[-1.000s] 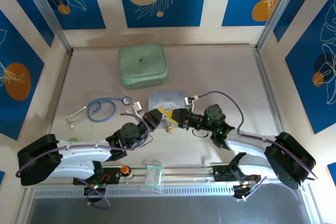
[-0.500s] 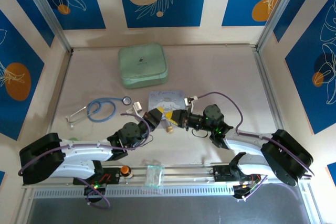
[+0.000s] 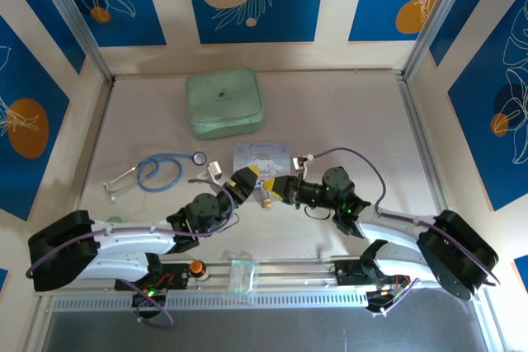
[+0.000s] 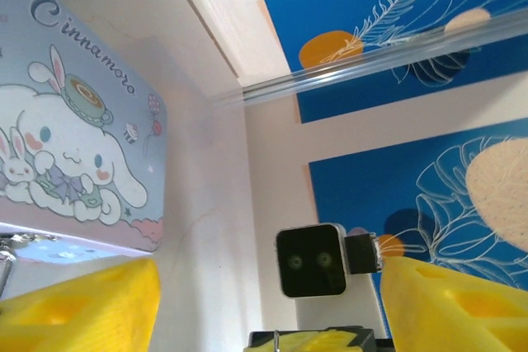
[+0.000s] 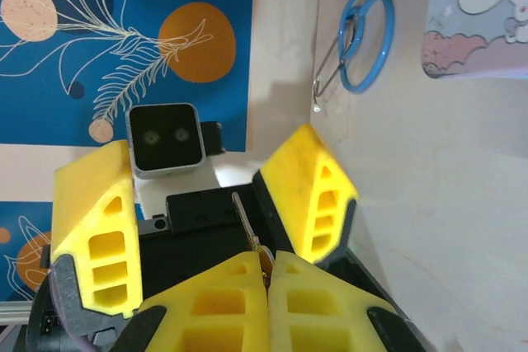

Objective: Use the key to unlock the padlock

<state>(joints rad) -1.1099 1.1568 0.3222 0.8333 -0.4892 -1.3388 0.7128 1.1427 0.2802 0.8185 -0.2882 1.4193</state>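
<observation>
My right gripper (image 5: 268, 268) is shut on the key (image 5: 245, 220), a thin silvery blade sticking up from its closed yellow fingertips. My left gripper (image 4: 266, 286) faces it, open, with its yellow fingers (image 5: 309, 191) spread to either side of the key and not touching it. From above, the two grippers meet nose to nose at mid-table, left gripper (image 3: 246, 180) and right gripper (image 3: 281, 186). The padlock (image 3: 266, 201), a tiny brass piece, lies on the table just in front of them, held by neither.
A lavender cartoon tin (image 3: 262, 157) lies right behind the grippers. A mint-green square tin (image 3: 224, 103) stands at the back. A blue stethoscope (image 3: 157, 171) lies to the left. An orange button (image 3: 196, 267) and a clear plastic box (image 3: 242, 276) sit on the front rail.
The left gripper's fingers have spread open off the key. The right gripper has closed on the key.
</observation>
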